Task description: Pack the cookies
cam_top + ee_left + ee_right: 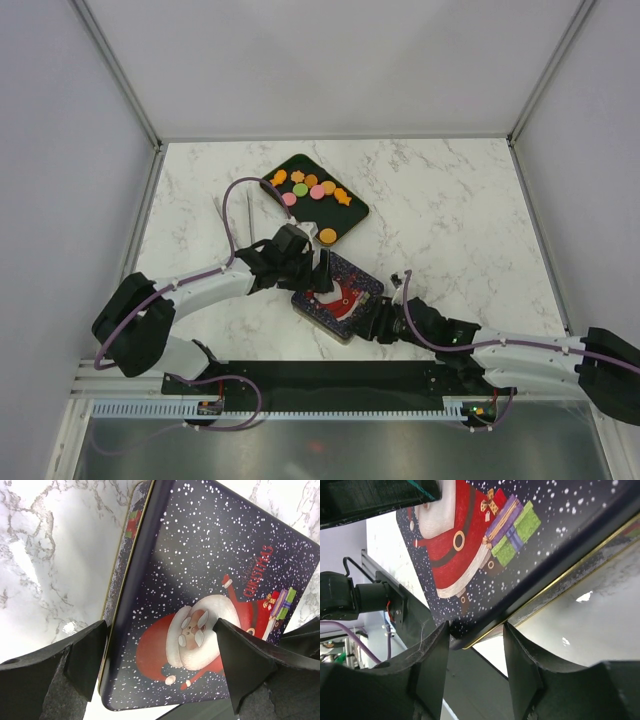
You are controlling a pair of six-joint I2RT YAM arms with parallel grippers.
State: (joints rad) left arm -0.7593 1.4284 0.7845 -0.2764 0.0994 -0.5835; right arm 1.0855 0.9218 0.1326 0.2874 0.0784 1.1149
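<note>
The cookies (310, 188), small orange, pink and green pieces, lie on a black tray (352, 213) at the back middle. One orange cookie (327, 236) sits at the tray's near edge. A dark blue tin with a Santa lid (340, 297) lies shut in front of the tray. My left gripper (322, 272) is open over the tin's far side, and its fingers straddle the lid's left edge (160, 630). My right gripper (372, 322) is open at the tin's near right corner, which sits between its fingers (476, 630). The corner (462, 639) touches the left finger (432, 665).
A thin metal utensil (235, 215) lies left of the tray. White walls enclose the marble table (460, 220) on three sides. A black strip (330, 375) runs along the near edge between the arm bases. A purple cable (240, 195) loops above the left arm.
</note>
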